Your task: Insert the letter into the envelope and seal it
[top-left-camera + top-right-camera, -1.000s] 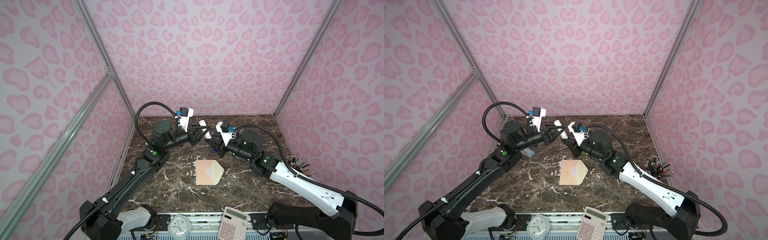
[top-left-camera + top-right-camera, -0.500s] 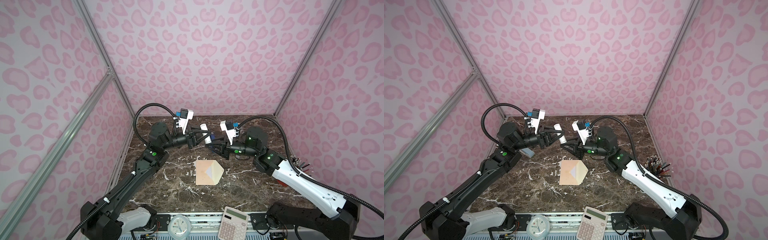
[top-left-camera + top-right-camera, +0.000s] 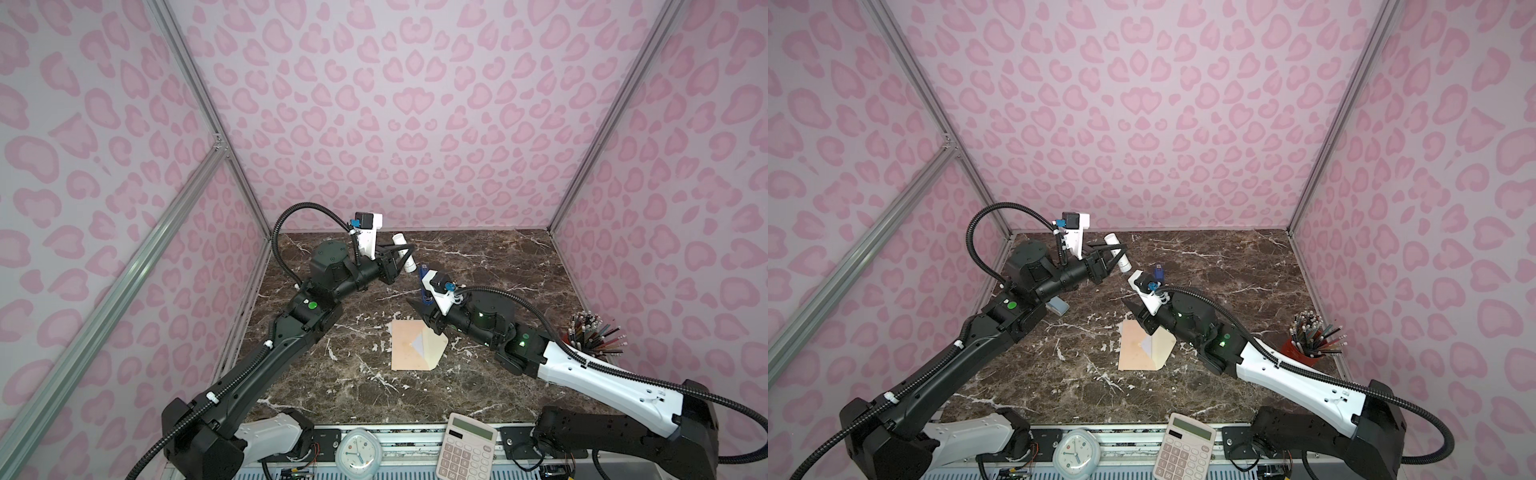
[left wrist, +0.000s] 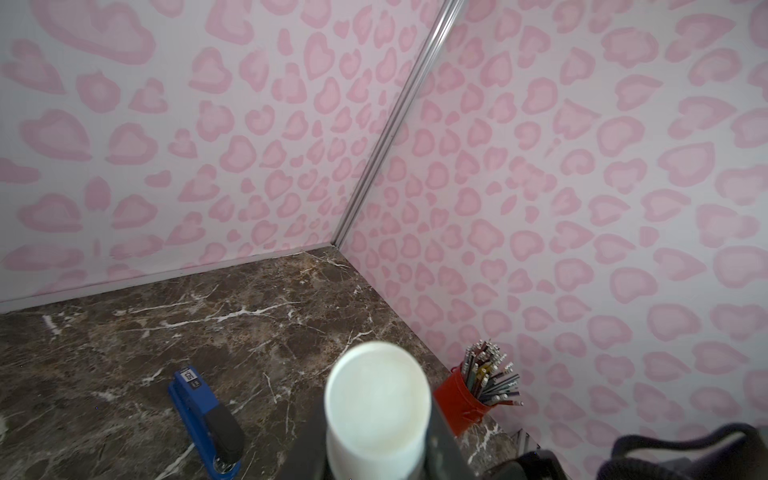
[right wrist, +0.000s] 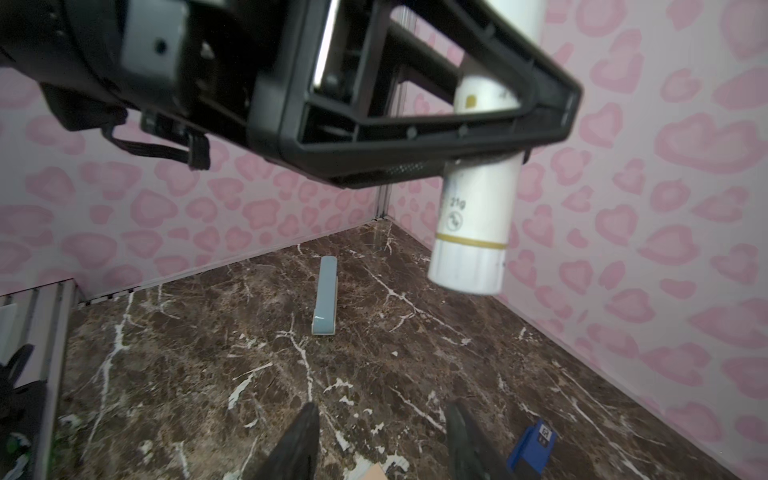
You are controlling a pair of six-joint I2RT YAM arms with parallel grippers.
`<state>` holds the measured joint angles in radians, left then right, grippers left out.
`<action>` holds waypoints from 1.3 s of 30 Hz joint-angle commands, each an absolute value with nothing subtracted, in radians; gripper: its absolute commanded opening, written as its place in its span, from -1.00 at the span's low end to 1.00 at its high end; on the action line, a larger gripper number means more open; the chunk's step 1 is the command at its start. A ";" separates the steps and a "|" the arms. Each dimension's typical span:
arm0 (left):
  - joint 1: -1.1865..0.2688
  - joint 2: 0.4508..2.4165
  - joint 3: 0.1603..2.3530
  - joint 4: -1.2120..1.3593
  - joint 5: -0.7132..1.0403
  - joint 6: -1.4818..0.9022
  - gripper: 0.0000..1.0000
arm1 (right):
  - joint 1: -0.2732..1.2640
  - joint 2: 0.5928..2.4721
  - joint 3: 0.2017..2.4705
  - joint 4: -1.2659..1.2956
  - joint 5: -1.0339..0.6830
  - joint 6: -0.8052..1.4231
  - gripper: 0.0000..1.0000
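The peach envelope [image 3: 409, 349] [image 3: 1136, 351] lies flat on the marble table, paler on its right side, with a small white triangle at its middle. The letter shows as that white triangle, in the envelope's open mouth. My left gripper [image 3: 406, 250] [image 3: 1120, 252] [image 4: 376, 419] hangs above the back of the table, shut on a white glue stick [image 3: 404, 252] [image 3: 1118, 251] [image 4: 376, 386] [image 5: 473, 224]. My right gripper [image 3: 424, 318] [image 3: 1142, 320] [image 5: 382, 415] stands open and empty over the envelope's far edge; a corner of the envelope [image 5: 376, 471] peeks between its fingers.
A blue stapler [image 4: 205, 419] [image 5: 534, 446] [image 3: 1158, 273] lies behind the right wrist. A grey-blue block [image 5: 326, 299] [image 3: 1059, 306] lies under the left arm. A red cup of pencils [image 3: 590, 338] [image 3: 1308, 343] stands at the right wall. Calculator [image 3: 465, 451] and clock [image 3: 357, 451] sit at the front edge.
My right gripper has drawn back from the glue stick, come down toward the envelope and opened wider. The left gripper keeps the glue stick in nearly the same place.
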<state>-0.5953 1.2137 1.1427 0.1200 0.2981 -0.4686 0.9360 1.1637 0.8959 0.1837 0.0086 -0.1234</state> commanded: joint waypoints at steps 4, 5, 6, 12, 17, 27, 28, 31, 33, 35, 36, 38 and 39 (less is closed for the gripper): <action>-0.637 1.209 1.161 0.077 0.097 -0.439 -0.93 | 0.963 1.227 0.915 0.362 0.249 -0.184 -0.06; -0.642 1.206 1.159 0.077 0.088 -0.440 -0.93 | 0.963 1.237 0.920 0.369 0.258 -0.185 -0.06; -0.644 1.204 1.158 0.074 0.083 -0.440 -0.93 | 0.963 1.245 0.924 0.375 0.261 -0.189 -0.06; -0.655 1.206 1.160 0.064 0.078 -0.444 -0.93 | 0.962 1.293 0.962 0.405 0.277 -0.201 -0.08; -0.660 1.209 1.160 0.063 0.083 -0.448 -0.93 | 0.963 1.324 0.986 0.402 0.257 -0.201 -0.14; -0.666 1.206 1.160 0.060 0.087 -0.455 -0.93 | 0.963 1.351 0.993 0.419 0.247 -0.200 -0.27; -0.667 1.206 1.158 0.060 0.087 -0.455 -0.93 | 0.963 1.354 0.994 0.421 0.249 -0.201 -0.28; -0.668 1.204 1.155 0.059 0.087 -0.456 -0.93 | 0.963 1.361 1.000 0.427 0.249 -0.203 -0.29; -0.670 1.204 1.154 0.060 0.087 -0.457 -0.93 | 0.963 1.366 1.004 0.427 0.247 -0.204 -0.32; -0.672 1.206 1.152 0.060 0.087 -0.458 -0.93 | 0.963 1.370 1.007 0.428 0.245 -0.204 -0.36; -0.671 1.206 1.152 0.060 0.089 -0.459 -0.93 | 0.963 1.374 1.008 0.426 0.246 -0.205 -0.38; -0.672 1.206 1.151 0.060 0.087 -0.459 -0.93 | 0.963 1.376 1.011 0.423 0.245 -0.203 -0.42; -0.672 1.207 1.151 0.061 0.086 -0.458 -0.93 | 0.963 1.375 1.010 0.423 0.245 -0.204 -0.43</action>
